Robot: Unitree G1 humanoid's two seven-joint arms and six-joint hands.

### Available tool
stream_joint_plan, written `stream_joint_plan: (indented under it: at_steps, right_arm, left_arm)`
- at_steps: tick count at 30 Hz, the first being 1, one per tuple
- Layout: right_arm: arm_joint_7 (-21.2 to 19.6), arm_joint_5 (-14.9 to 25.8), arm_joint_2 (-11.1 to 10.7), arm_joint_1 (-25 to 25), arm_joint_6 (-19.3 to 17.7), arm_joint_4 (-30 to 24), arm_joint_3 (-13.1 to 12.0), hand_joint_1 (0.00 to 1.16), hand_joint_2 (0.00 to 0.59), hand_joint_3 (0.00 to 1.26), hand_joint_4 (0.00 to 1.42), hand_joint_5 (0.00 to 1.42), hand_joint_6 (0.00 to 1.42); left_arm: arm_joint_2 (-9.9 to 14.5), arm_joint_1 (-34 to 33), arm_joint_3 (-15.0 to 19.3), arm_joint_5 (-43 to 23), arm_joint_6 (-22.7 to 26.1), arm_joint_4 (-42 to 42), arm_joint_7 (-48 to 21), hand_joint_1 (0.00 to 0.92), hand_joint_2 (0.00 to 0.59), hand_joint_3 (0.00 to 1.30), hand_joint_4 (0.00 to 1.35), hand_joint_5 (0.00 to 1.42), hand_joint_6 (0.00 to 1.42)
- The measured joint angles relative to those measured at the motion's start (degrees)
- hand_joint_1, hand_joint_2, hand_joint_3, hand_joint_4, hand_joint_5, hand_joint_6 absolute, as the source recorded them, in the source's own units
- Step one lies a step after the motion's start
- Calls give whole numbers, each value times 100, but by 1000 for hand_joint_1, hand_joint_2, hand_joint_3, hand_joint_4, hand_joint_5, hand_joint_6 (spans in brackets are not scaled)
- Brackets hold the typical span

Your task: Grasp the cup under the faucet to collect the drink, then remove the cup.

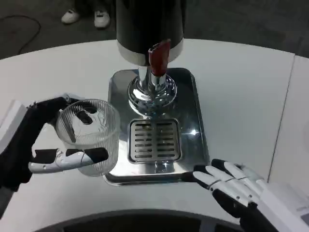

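Cup sits in my left hand, fingers wrapped round its ribbed clear wall, held beside the steel drip tray and left of the drain grate, not yet under the faucet. To do this well, I judge I should slide it right, upright, until its mouth centres below the spout over the grate. My right hand hovers near the tray's front corner, fingers loosely spread, holding nothing; the red lever waits above.
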Motion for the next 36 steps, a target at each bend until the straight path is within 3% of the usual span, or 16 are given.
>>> stream_joint_plan:
  at_steps: [9, 21, 36]
  right_arm:
    - [-4, 88, 33, 48, -99, 0, -114, 522, 448, 173, 94, 37, 18]
    - [-8, 256, 111, 196, -261, 0, -252, 522, 448, 173, 94, 37, 18]
    - [-14, 494, 136, 369, -396, 0, -529, 522, 448, 174, 94, 46, 18]
  left_arm:
    - [-22, -545, -487, 494, -24, 817, 621, 632, 6, 694, 815, 947, 922]
    - [-20, -1441, -1219, 1542, -145, 2211, 2023, 618, 7, 694, 823, 958, 922]
    - [-124, -2105, -1986, 1854, -25, 3268, 2925, 595, 16, 694, 835, 958, 907]
